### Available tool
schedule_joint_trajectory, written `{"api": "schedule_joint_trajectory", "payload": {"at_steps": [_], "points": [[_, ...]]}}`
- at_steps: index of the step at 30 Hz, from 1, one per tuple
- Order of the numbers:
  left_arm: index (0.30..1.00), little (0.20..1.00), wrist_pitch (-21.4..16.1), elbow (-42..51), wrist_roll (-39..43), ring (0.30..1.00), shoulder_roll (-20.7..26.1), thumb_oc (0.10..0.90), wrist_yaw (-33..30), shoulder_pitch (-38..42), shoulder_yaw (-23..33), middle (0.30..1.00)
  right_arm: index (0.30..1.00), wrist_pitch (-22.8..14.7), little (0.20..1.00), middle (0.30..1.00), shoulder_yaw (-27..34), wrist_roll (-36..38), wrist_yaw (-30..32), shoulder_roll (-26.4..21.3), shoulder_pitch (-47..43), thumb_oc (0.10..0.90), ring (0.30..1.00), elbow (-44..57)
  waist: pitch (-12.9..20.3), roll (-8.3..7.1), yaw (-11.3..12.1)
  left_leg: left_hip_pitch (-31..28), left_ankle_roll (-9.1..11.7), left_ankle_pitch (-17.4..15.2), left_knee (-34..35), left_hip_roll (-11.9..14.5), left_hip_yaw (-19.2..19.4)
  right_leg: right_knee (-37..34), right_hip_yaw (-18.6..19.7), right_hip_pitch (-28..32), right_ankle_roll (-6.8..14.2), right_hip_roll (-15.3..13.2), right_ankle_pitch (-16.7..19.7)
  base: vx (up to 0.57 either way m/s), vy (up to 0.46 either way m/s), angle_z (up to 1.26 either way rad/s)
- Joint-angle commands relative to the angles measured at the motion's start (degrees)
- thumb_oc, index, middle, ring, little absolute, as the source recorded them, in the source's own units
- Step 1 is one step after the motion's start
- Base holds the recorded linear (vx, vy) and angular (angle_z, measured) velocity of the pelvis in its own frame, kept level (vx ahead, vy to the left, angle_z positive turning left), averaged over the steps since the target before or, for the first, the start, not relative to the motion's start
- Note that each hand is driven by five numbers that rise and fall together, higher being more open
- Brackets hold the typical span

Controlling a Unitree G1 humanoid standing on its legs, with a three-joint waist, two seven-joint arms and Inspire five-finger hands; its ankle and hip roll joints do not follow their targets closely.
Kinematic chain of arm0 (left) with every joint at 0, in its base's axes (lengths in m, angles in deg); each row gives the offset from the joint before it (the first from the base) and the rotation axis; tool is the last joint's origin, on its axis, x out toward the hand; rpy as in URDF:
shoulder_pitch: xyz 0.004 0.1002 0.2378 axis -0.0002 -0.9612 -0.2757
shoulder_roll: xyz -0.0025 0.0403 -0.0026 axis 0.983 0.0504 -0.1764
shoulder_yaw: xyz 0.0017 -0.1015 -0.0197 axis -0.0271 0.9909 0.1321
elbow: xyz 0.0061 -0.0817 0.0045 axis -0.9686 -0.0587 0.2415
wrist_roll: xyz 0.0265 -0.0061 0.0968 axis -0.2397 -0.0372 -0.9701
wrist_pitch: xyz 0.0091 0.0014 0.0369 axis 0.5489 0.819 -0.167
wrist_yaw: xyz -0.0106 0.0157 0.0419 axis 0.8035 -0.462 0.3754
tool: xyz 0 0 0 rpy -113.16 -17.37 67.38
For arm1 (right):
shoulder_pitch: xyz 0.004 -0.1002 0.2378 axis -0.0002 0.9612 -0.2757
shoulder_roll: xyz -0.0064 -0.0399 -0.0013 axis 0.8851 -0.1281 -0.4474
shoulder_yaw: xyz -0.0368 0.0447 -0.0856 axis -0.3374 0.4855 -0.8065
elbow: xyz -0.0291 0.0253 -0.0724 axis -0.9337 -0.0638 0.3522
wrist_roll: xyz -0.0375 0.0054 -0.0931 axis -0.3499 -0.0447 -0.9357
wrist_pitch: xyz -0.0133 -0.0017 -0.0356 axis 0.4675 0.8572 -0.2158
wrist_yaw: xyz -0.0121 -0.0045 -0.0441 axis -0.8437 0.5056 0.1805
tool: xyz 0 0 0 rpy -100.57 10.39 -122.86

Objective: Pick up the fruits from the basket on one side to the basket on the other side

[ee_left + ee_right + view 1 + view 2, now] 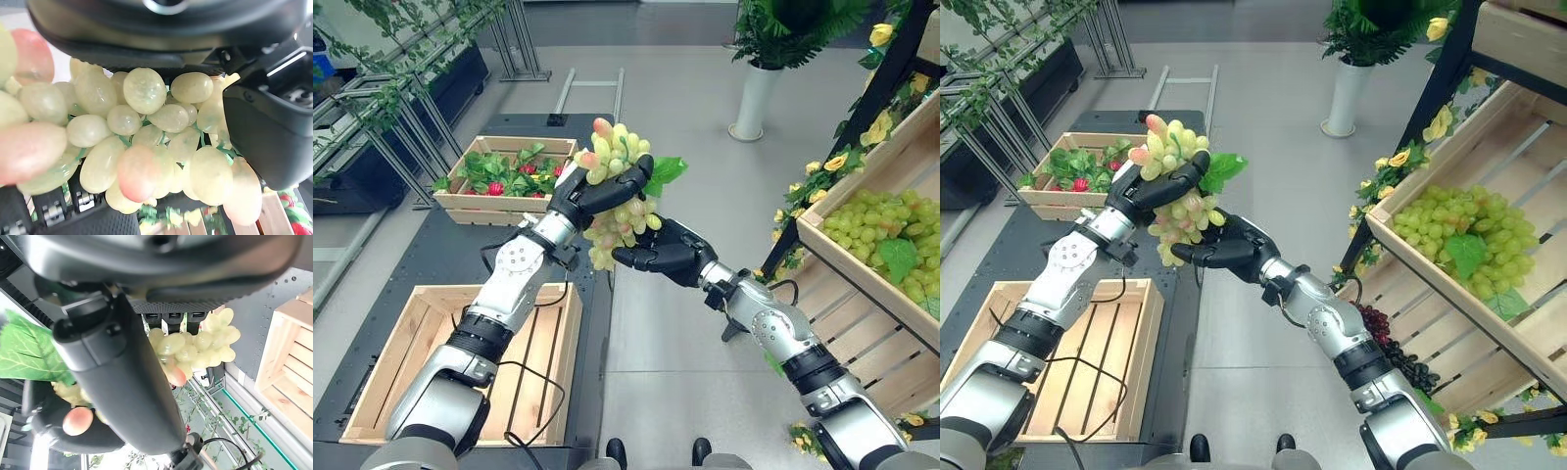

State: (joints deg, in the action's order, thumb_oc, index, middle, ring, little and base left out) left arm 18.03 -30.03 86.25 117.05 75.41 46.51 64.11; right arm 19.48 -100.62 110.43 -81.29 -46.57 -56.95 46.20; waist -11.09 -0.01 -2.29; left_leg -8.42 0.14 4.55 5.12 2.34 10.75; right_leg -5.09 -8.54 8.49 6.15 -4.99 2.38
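The bunch of pale green grapes with a few pink-tinged berries and a green leaf (619,186) is held in the air between both hands, above the gap between the dark tabletop (431,259) and the grey floor. The left hand (592,193) grips the upper part of the bunch, its fingers (625,183) curled across the berries. The right hand (668,251) supports the lower part from the side, fingers spread open beside the berries, thumb against the bunch.

On the tabletop, an empty light wooden slatted crate (431,333) sits beneath the left forearm. Further back stands a second wooden crate of green leaves and red fruit (504,176). On the robot's right, a slanted wooden shelf crate (862,259) holds a heap of green grapes (881,230). Dark purple grapes (1393,348) lie on the shelf below.
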Motion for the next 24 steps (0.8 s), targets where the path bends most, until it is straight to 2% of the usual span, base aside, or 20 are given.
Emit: {"api": "schedule_joint_trajectory", "payload": {"at_steps": [1, 15, 18, 19, 20, 24], "points": [[0.3, 0.3, -3.7, -4.8, 1.8, 0.3, -2.6, 0.4, 0.8, 12.4, -1.4, 0.3, 0.9, -7.3, 0.9, 0.9, 0.9, 6.9, 0.0, 6.0, -10.3, 0.8, 0.9, -0.8, 8.9, 1.84, -0.1, -1.5, 0.6, -9.1, -0.1, -2.9, -1.2, 0.1, -1.2, 0.6, -2.7, 3.3, -3.9, 0.02, -0.011, -0.04], [0.3, 0.3, -2.7, -3.6, 3.0, 0.3, -4.0, 0.4, 2.3, 13.1, -3.0, 0.3, 0.9, -10.7, 0.9, 0.9, 1.1, 9.2, 4.9, 7.9, -12.4, 0.8, 0.9, -4.7, 8.9, 1.93, 0.4, -1.6, 0.5, -9.2, -0.1, -2.9, -1.6, 0.1, -1.4, 0.8, -2.8, 3.3, -3.9, 0.01, -0.002, -0.01], [0.3, 0.3, -2.6, -3.9, 3.2, 0.3, -4.1, 0.4, 2.0, 13.2, -3.0, 0.3, 0.9, -11.5, 0.9, 0.9, 1.4, 10.5, 4.1, 8.6, -13.0, 0.8, 0.9, -5.4, 9.0, 1.93, 0.6, -1.5, 0.5, -9.2, -0.1, -2.9, -1.7, 0.1, -1.4, 0.8, -2.8, 3.3, -3.9, 0.0, 0.0, 0.0], [0.3, 0.3, -2.7, -4.1, 3.2, 0.3, -4.2, 0.4, 1.9, 13.1, -2.9, 0.3, 0.538, -11.7, 0.538, 0.538, 1.5, 10.3, 4.1, 8.6, -13.1, 0.558, 0.538, -5.6, 9.1, 1.9, 0.6, -1.5, 0.5, -9.2, -0.1, -2.9, -1.7, 0.1, -1.4, 0.8, -2.8, 3.3, -3.9, 0.0, 0.0, 0.0], [0.3, 0.3, -2.7, -4.4, 3.0, 0.3, -4.3, 0.4, 1.8, 13.1, -2.7, 0.3, 0.3, -11.9, 0.3, 0.3, 1.5, 10.2, 4.0, 8.5, -13.2, 0.4, 0.3, -5.6, 9.1, 1.88, 0.7, -1.5, 0.5, -9.1, -0.1, -2.8, -1.7, 0.1, -1.5, 0.8, -2.8, 3.3, -3.8, 0.0, 0.0, 0.0], [0.3, 0.3, -2.8, -5.2, 3.1, 0.3, -4.3, 0.4, 0.8, 12.9, -2.1, 0.3, 0.3, -11.7, 0.3, 0.3, 2.0, 10.5, 4.2, 8.4, -12.9, 0.4, 0.3, -5.5, 9.1, 1.79, 0.7, -1.4, 0.5, -9.1, -0.1, -2.9, -1.8, 0.1, -1.4, 0.7, -2.8, 3.3, -3.8, 0.0, 0.0, 0.0]]}}
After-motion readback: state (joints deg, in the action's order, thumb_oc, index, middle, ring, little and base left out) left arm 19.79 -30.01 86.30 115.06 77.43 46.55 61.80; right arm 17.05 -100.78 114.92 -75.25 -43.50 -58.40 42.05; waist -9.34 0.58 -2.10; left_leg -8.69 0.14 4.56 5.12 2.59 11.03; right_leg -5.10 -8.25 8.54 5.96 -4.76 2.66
